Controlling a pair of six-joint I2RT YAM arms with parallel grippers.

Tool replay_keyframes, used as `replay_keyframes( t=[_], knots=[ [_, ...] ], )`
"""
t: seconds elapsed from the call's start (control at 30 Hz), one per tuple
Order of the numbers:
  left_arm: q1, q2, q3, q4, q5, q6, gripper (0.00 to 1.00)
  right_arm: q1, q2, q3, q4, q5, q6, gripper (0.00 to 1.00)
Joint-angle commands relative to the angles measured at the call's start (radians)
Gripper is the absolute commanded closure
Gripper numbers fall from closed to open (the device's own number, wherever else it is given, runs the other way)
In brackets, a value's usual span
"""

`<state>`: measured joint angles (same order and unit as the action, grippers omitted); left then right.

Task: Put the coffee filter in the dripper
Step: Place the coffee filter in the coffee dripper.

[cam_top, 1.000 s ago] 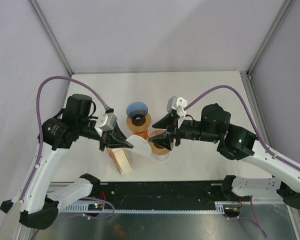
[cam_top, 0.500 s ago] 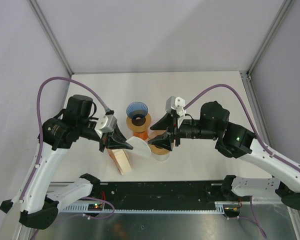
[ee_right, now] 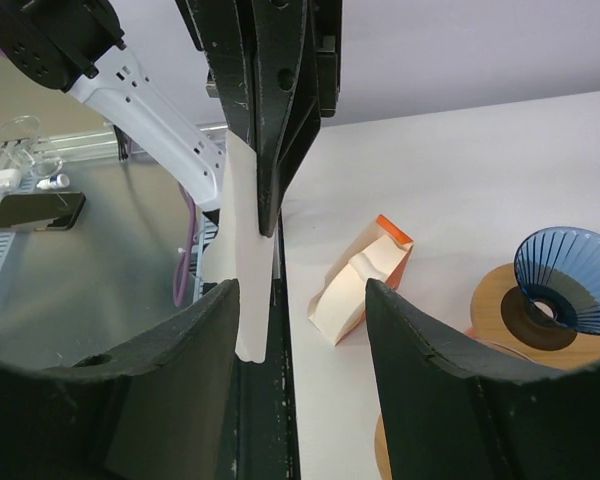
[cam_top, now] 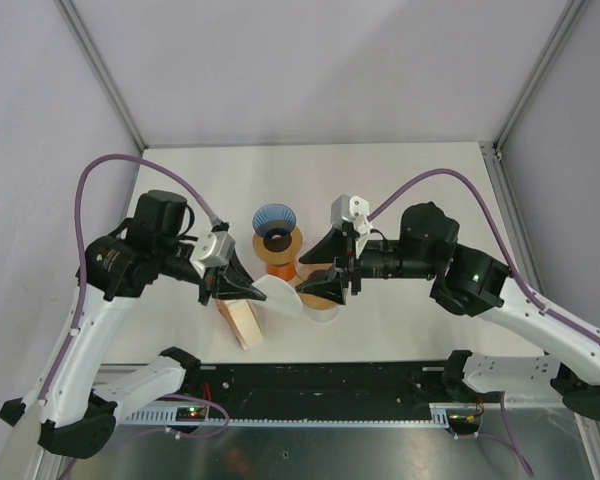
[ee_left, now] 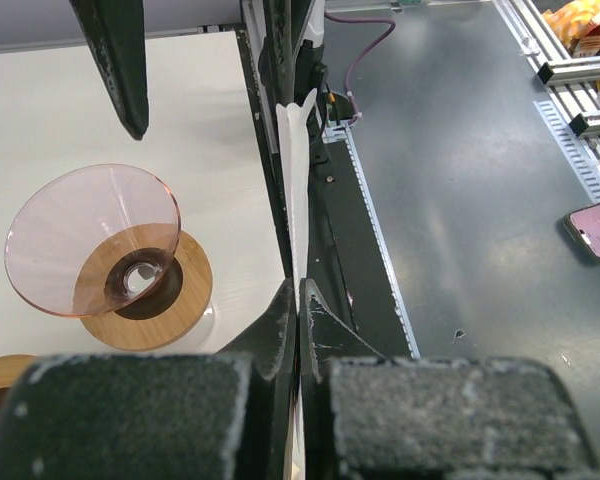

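Left gripper is clamped tight on the coffee filter, and the left wrist view confirms it: both fingers pinch together on the paper's near edge. The white sheet stands edge-on and rises straight away from the pads. It is up in the air, clear of the table, held out flat toward the middle of the workspace.

Across from it sits the right gripper, jaws parted and gripping nothing. From the right wrist camera the filter hangs down into the gap between the two dark fingers, closer to the one on the left of that view. Whether the paper brushes that finger is hard to call from this angle.

The pink dripper stands upright on its round wooden base, just off to the side of the filter's edge in the left wrist view. From above it is largely tucked under the right gripper, with only a pale rim peeking out. So the filter is near it, beside and above, not inside the cone.

Farther back stands the blue dripper, also upright on a wooden ring, mouth open to the camera. An orange and cream filter carton lies on the table below the left gripper, its end open.
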<state>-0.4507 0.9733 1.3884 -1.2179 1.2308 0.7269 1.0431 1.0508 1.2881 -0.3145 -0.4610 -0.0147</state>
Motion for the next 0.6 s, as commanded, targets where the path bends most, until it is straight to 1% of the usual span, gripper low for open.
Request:
replay_keyframes(
  t=[0.0,0.3,0.57],
  knots=[
    [-0.011,-0.001,0.035,-0.007,0.003,0.020,1.00,0.004,0.016,0.007,0.054,-0.023,0.012,0.42],
    [-0.013,-0.001,0.036,-0.008,-0.005,0.023,1.00,0.011,0.044,0.007,0.066,-0.034,0.031,0.43],
    [-0.014,0.001,0.035,-0.014,-0.012,0.033,1.00,0.005,-0.023,0.007,0.019,-0.040,0.019,0.42]
  ],
)
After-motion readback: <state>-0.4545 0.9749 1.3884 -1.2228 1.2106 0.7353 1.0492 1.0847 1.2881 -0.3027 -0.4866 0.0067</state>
